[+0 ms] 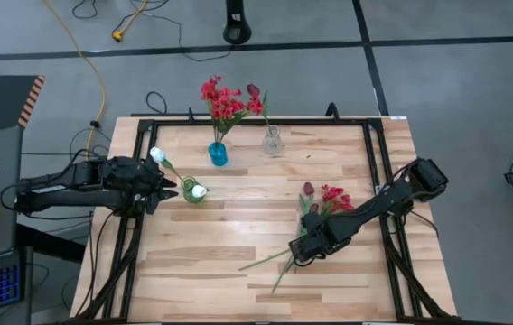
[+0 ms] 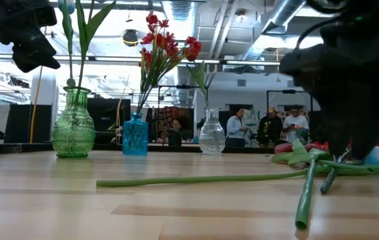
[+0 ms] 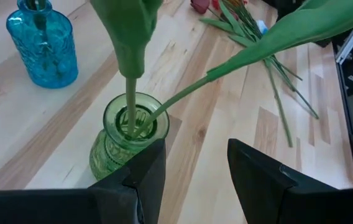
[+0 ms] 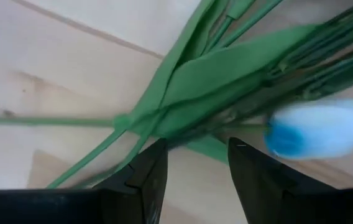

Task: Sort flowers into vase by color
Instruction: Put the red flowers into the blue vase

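Overhead, the wooden table carries 3 vases along its far half. The left gripper hangs beside the green vase, fingers spread and grasping nothing; 2 white tulips stand in that vase. The right gripper sits low over a loose pile of flowers lying on the table's right side, fingers parted around the green stems without clenching them. Red blossoms fill the blue vase; 1 maroon tulip stands in the clear vase.
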